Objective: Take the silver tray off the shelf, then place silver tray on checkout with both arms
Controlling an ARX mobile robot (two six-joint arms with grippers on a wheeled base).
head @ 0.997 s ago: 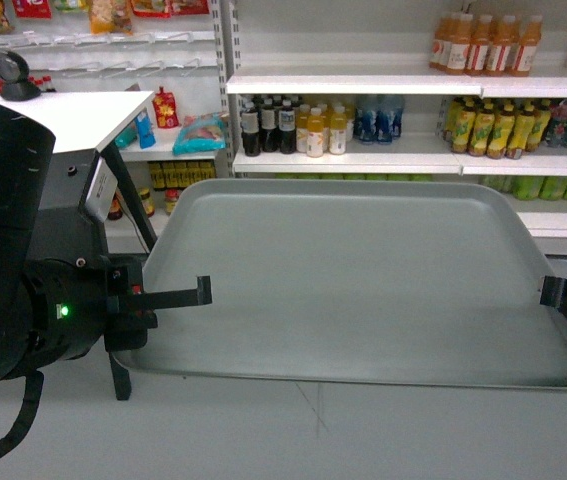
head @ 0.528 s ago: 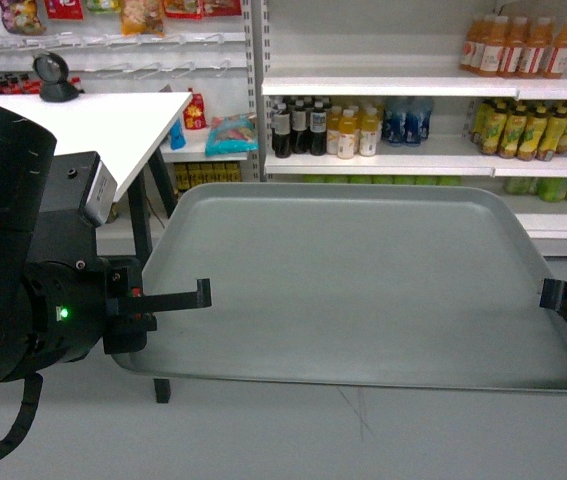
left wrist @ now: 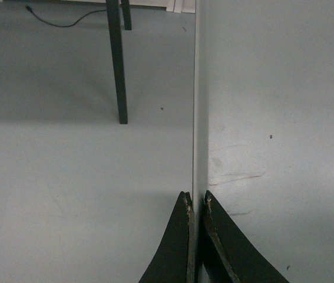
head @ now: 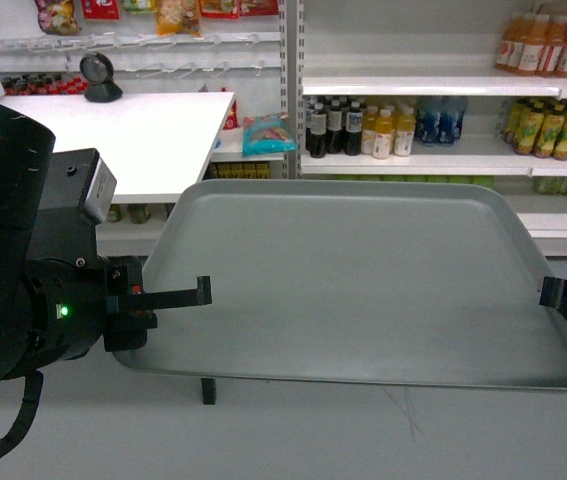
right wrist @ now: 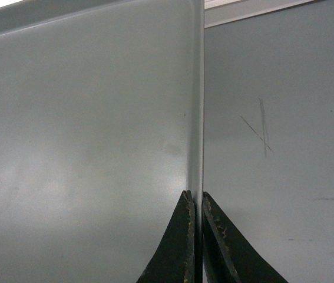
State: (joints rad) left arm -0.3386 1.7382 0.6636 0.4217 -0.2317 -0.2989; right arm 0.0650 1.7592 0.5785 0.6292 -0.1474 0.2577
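Background has slid right since a second ago, so the white checkout [head: 153,140] now sits just past the far-left corner of the silver tray [head: 363,280], which is plain matte grey-green, low-rimmed and held level over open floor. Left gripper [left wrist: 196,203] is pinched tight on its left rim, right gripper [right wrist: 195,200] on its right rim. Wrist cams show only those clamped edges, plus a dark table leg [left wrist: 118,65]; the drinks shelf [head: 443,165] shows only in the head view.
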